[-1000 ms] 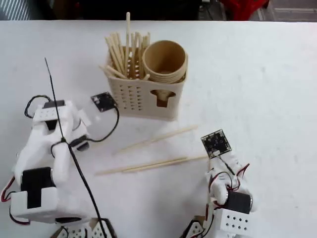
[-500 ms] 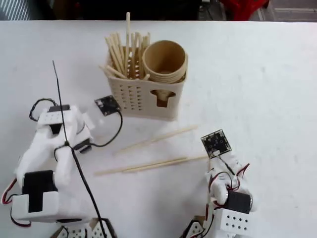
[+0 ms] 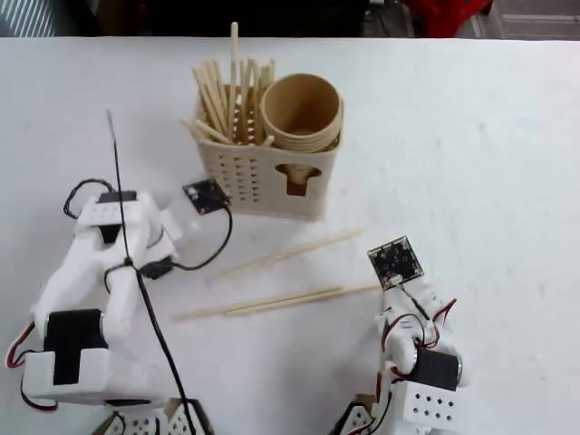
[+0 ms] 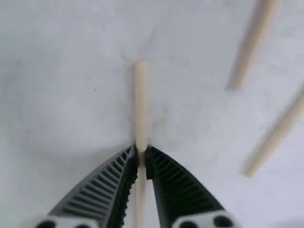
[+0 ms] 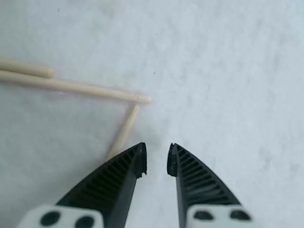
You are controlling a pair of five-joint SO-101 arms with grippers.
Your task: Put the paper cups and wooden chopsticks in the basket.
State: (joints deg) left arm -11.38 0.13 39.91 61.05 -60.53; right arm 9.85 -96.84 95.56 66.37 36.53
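1. Standing toward the far middle of the desk (image 3: 489,163): one perforated basket (image 3: 263,186), upright.
2. Nested paper cups (image 3: 302,113): one stack, mouth upward, inside the basket's right part as the high view showed it.
3. Mixed bundle of chopsticks (image 3: 222,95): inside the basket's left part, beside the cups, leaning at various angles. One stick stood taller than the rest.
4. One upper loose chopstick (image 3: 290,252): lay flat and slanted on the desk, just in front of the basket.
5. One lower loose pair (image 3: 272,302): two chopsticks nearly in line and overlapping, flat on the desk between the two arms.
6. Item, left end effector (image 4: 140,153): was clenched on a held chopstick (image 4: 140,104), which ran out ahead of the fingertips, close over the desk.
7. Item, right end effector (image 5: 156,159): was released, with a narrow gap between the fingertips and nothing in it, low over the desk. A chopstick tip (image 5: 124,129) lay just beside one finger.
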